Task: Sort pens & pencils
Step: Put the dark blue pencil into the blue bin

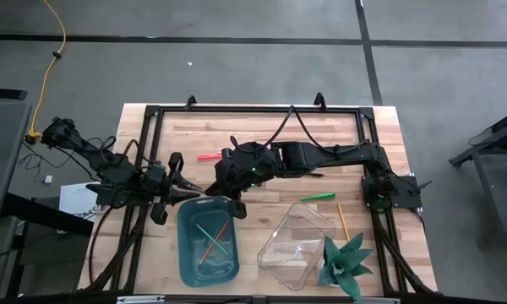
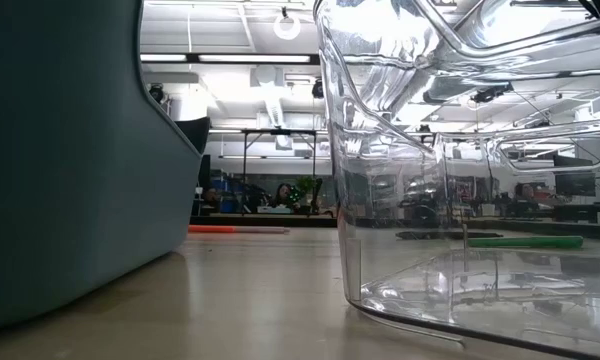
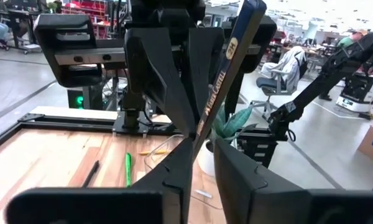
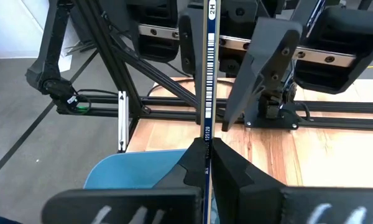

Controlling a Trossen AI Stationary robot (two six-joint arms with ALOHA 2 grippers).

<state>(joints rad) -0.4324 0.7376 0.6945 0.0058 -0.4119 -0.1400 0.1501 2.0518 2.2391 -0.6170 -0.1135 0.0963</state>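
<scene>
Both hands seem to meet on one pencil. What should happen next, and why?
Probably the left hand backs away: the right hand is shut on the pencil, right beside the blue bin that already holds pencils.

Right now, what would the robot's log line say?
right tool: shut on dark thin pencil | left tool: at same pencil | place: over blue plastic bin's edge | bright green pen: on table
</scene>
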